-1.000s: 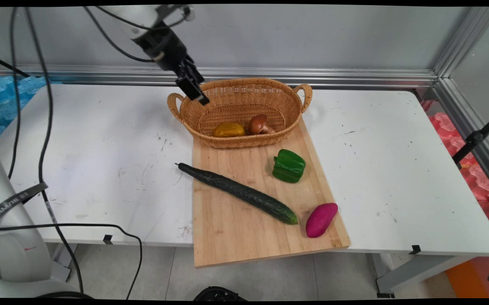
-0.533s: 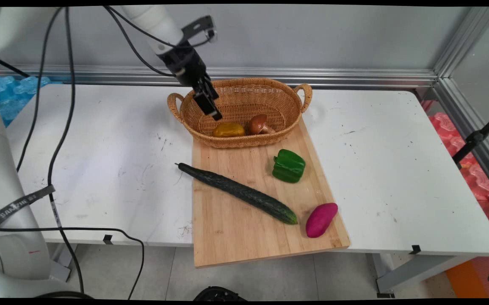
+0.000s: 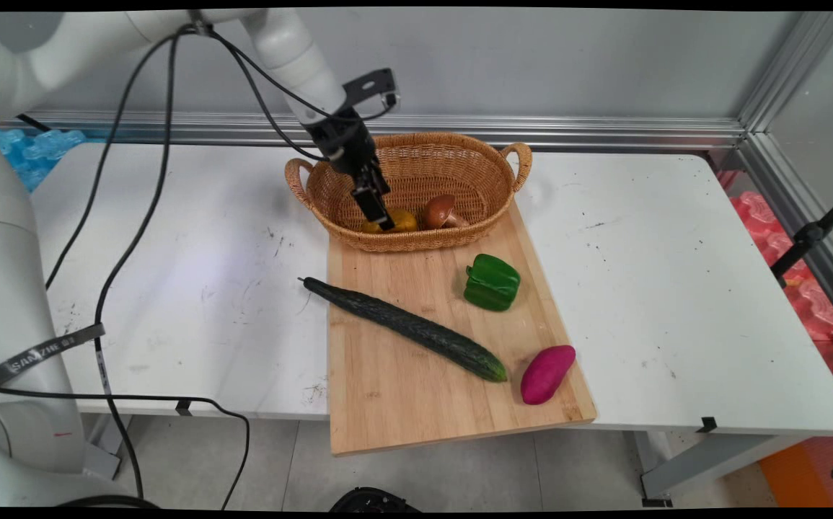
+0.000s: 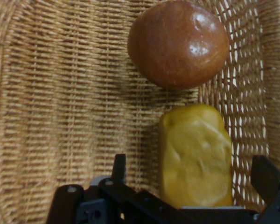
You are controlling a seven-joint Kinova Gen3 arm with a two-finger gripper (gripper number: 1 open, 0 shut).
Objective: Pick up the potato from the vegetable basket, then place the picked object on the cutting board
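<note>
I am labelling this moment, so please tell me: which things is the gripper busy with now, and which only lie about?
At the gripper:
gripper, open, down inside the basket
yellow pepper, between its fingers
mushroom, beside the pepper

Lying about:
cucumber, green pepper and purple sweet potato, all on the cutting board

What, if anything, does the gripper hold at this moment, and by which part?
Nothing is held. The gripper is open inside the wicker basket, one finger on each side of the yellow pepper, neither closed on it. The brown mushroom lies just beyond.
</note>
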